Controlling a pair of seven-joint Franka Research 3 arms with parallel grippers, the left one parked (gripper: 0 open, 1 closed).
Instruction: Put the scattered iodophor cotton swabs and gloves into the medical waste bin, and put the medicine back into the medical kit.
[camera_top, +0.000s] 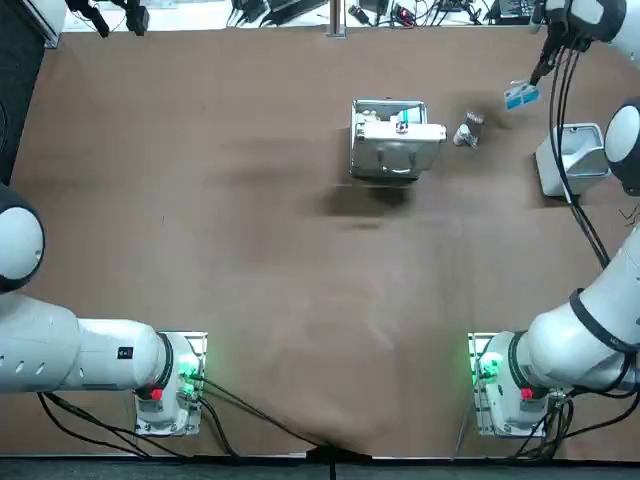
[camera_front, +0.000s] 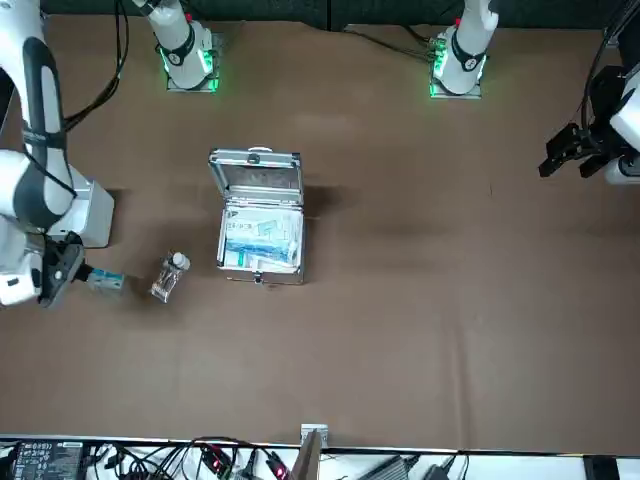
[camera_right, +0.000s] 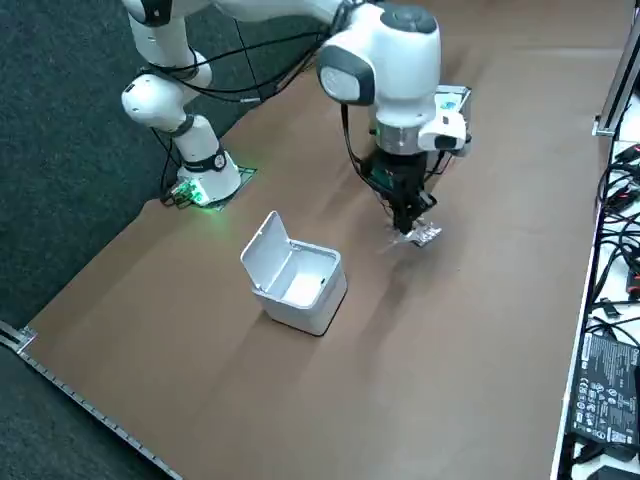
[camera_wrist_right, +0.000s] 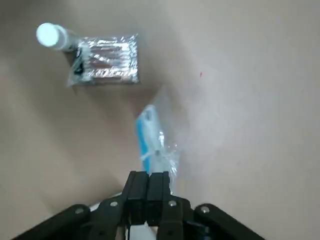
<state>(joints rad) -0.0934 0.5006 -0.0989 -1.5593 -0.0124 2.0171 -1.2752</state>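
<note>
Medical kit (camera_front: 258, 178) opened, boxes (camera_front: 262, 240) seen inside. Waste bin (camera_right: 312, 303) lid opened. Blue packet (camera_wrist_right: 151, 142) pinched by right gripper (camera_wrist_right: 149, 181) above surface, long side lined up with fingers, far end pointed toward swab pack (camera_wrist_right: 106, 60).

No readable text, print on medical kit (camera_front: 256, 178), glove packet (camera_wrist_right: 150, 137) illegible

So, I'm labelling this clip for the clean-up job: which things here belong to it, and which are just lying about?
Part of the job:
- blue-and-white clear plastic packet, held in the right gripper
- silver foil swab pack
- small white-capped bottle
- white lidded plastic bin
- open silver metal kit

Just lying about:
- black cables at the table edge
- flat black electronics box
</note>
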